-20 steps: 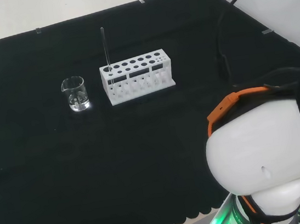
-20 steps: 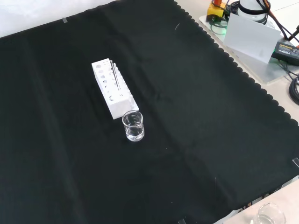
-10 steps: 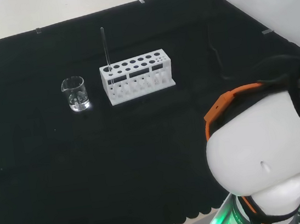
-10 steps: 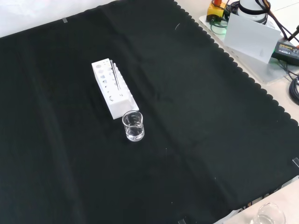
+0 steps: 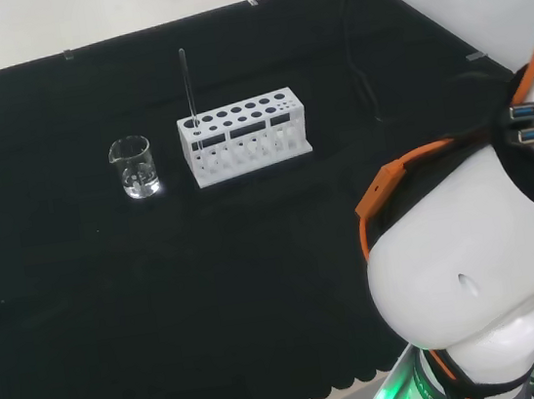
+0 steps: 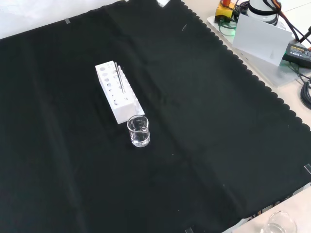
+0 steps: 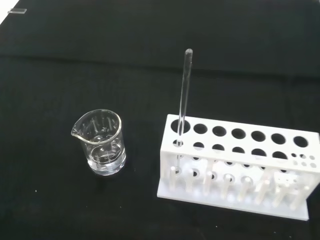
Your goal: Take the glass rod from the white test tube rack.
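In the head view, the arm's big white link (image 5: 475, 280) sits nearest, and its orange-edged joint has swung upward over the last second, so the reach has begun. Farther off on the desk (image 5: 114, 308), the beaker (image 5: 134, 167) and white rack (image 5: 244, 137) are unmoved. The glass rod (image 5: 188, 90) stands upright in the rack's end hole beside the beaker, untouched. The fingers are set well open.

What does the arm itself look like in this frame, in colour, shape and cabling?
In the head view, the arm's near link is a large, smooth, rounded white shell. An orange band edges it, next to black covering. Black cables run across the cloth, and two blue-faced plugs sit at the right edge. Green light glows at the base.
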Available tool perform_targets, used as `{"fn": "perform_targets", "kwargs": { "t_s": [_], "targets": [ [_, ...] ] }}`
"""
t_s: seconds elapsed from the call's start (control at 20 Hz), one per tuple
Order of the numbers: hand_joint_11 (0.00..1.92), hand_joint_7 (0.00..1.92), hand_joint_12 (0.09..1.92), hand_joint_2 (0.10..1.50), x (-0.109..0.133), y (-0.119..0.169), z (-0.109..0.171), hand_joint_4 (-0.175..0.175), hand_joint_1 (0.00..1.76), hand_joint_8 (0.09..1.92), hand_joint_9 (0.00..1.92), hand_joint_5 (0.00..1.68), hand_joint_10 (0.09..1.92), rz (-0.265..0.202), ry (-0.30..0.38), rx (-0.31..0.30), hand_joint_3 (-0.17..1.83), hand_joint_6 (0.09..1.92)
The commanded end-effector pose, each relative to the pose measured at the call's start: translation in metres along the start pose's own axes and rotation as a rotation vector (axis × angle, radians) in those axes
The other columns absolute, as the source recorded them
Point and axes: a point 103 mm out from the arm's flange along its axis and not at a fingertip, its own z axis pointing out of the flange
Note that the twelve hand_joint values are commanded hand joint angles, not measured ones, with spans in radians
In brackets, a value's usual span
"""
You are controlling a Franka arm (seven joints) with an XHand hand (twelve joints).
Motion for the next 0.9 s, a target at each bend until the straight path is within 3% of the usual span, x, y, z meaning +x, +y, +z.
{"fn": "perform_targets", "kwargs": {
  "t_s": [0.05,0.4,0.9],
  "targets": [
    [0.11,0.21,1.42,1.17,0.001,0.033,0.016,-0.102,0.6,0.78,0.27,0.31,0.77,-0.039,0.008,-0.002,-0.17,0.09],
    [0.23,0.28,1.4,1.15,0.0,0.063,0.034,-0.105,0.63,0.76,0.35,0.38,0.73,-0.034,0.002,0.019,-0.17,0.09],
    [0.27,0.31,1.38,1.15,-0.002,0.1,0.051,-0.107,0.63,0.76,0.36,0.4,0.72,-0.039,0.023,0.038,-0.17,0.09]
  ]
}}
